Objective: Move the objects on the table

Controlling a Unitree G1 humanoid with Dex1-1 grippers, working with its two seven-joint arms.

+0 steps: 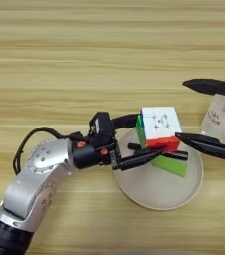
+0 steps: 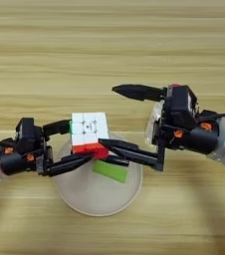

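- Puzzle cube (image 1: 159,127), white face up with green on its left side and red-orange along its lower front, is held in the air above the 11 o'clock rim of the round off-white plate (image 1: 154,191).
- Left gripper (image 1: 137,139), reaching in from 9 o'clock, has its two black fingers spread either side of the cube's left half: the far finger lies along the green side, the near finger runs under the cube's red front edge. The fingers grip the cube.
- Right gripper (image 2: 119,118), coming in from 3 o'clock, stands wide open. Its far finger points left, well above the cube, while its near finger stretches to the cube's lower right corner, its tip at or just beside the red face.
- Small clear bottle (image 1: 219,118) lies on its side on the table (image 1: 84,60) at 2 o'clock of the plate, between the right gripper's two fingers; its red cap just shows at the frame edge in the left eye view, and the gripper body hides most of it in the right eye view.
- Flat green block (image 2: 110,171) lies in the plate at 5 o'clock of the cube, below the near fingers.
- A black pen (image 1: 180,155) lies across the plate just beneath the cube, crossing the top of the green block.
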